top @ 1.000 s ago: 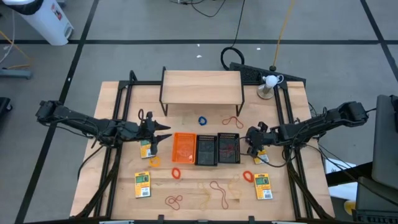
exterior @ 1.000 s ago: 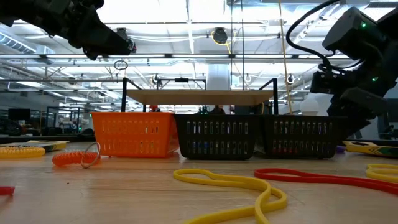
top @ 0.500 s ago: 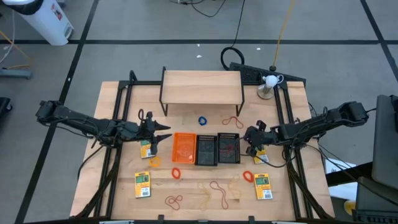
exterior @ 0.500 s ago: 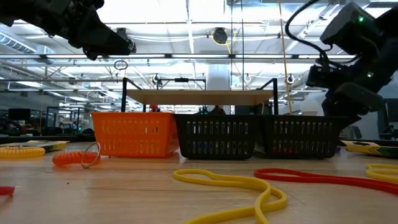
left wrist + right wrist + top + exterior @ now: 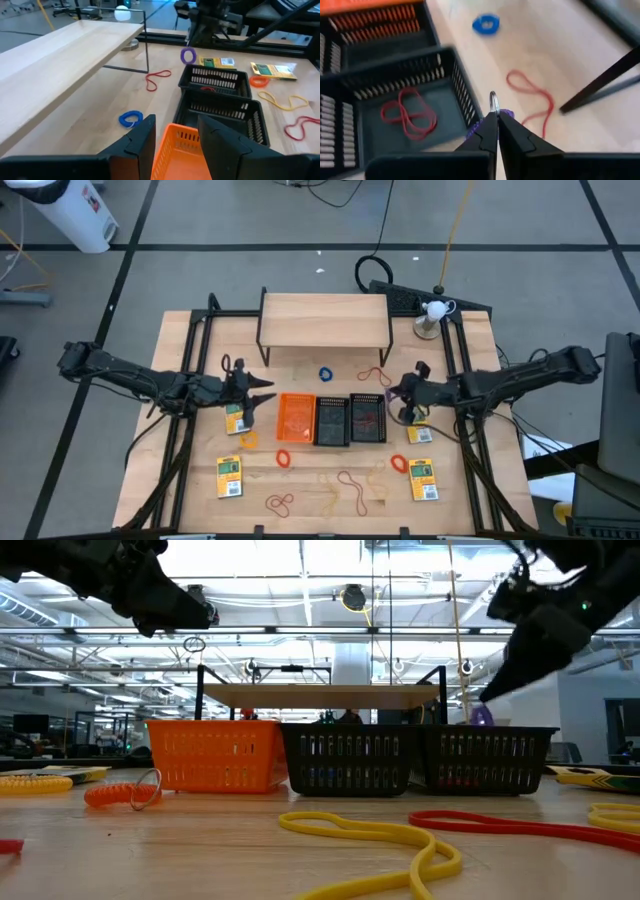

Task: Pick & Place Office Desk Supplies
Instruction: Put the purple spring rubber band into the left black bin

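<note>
The purple loop [image 5: 506, 114] mostly hides behind the right pincer [image 5: 495, 121], only slivers peeking out, and the near black bin [image 5: 395, 117] blurs and runs off the right wrist view's edge.

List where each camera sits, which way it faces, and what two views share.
High: overhead, looking down; both arms, orange mesh bin.
Low: table height, level across; arms enter from above.
Left wrist: left claw open over the bins.
Right wrist: right claw shut on purple coiled keyring beside the black mesh bin holding a red band.
Shared: both wrist views show blue coil.
</note>
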Controlling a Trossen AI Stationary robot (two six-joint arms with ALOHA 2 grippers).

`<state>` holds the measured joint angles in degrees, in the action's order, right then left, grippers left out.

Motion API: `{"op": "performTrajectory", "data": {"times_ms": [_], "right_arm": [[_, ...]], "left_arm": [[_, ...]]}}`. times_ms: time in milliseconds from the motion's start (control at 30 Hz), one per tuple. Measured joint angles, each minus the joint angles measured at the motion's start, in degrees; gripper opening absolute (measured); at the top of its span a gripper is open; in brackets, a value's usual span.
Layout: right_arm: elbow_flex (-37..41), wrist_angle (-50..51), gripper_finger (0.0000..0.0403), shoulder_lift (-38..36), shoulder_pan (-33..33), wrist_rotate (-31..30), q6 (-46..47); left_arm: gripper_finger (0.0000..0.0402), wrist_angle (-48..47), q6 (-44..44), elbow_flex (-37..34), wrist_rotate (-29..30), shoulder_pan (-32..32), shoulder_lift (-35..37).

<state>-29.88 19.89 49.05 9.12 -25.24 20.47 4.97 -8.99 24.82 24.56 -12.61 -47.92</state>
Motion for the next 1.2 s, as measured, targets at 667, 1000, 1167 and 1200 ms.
{"op": "performTrajectory", "data": {"times_ms": [667, 1000, 1167, 1200], "right_arm": [[-0.4, -51.1, 0.0, 6.2, -3.1, 15.7, -21.8], [-0.4, -62.6, 0.0, 15.5, -9.2, 25.7, -19.5], [-0.4, -64.8, 0.0, 16.7, -10.6, 28.6, -18.6], [-0.4, -64.7, 0.0, 16.7, -10.7, 28.6, -18.6]], "left_arm": [[0.015, 20.2, 9.4, 1.4, -8.4, 10.1, -0.4], [0.015, 19.5, 7.5, 8.4, -23.2, 17.2, -12.8], [0.015, 19.6, 8.7, 14.6, -26.2, 17.3, -21.7], [0.015, 19.6, 8.7, 15.8, -26.7, 17.3, -23.5]]}}
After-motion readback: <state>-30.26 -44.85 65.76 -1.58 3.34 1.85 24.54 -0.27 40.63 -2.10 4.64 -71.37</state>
